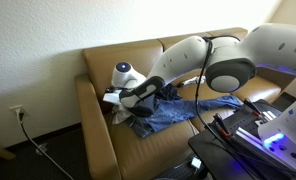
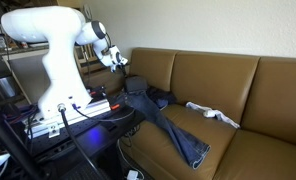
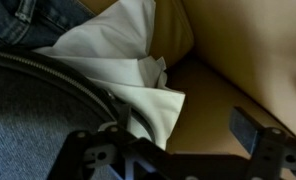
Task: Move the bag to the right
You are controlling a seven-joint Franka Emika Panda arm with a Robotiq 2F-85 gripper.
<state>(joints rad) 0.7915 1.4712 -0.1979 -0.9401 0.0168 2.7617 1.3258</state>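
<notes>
In the wrist view a grey bag (image 3: 28, 125) with a curved zipper fills the lower left. A white cloth (image 3: 118, 60) lies against it, and blue jeans (image 3: 28, 15) show at the top left. My gripper (image 3: 168, 140) is open and empty, and its fingers hover over the brown couch seat (image 3: 218, 90) just beside the cloth and bag. In an exterior view the gripper (image 1: 128, 95) hangs low over the white cloth (image 1: 112, 98) near the couch's armrest. In an exterior view the gripper (image 2: 116, 58) sits above a dark lump (image 2: 138, 88) at the jeans' end.
The jeans (image 1: 183, 110) (image 2: 173, 130) are spread across the brown leather couch (image 1: 103, 60) (image 2: 278, 90). Another white cloth (image 2: 214, 113) lies mid-seat. The robot base with cables and a lit box (image 2: 68, 110) stands in front of the couch. The armrest (image 1: 88, 115) bounds the seat.
</notes>
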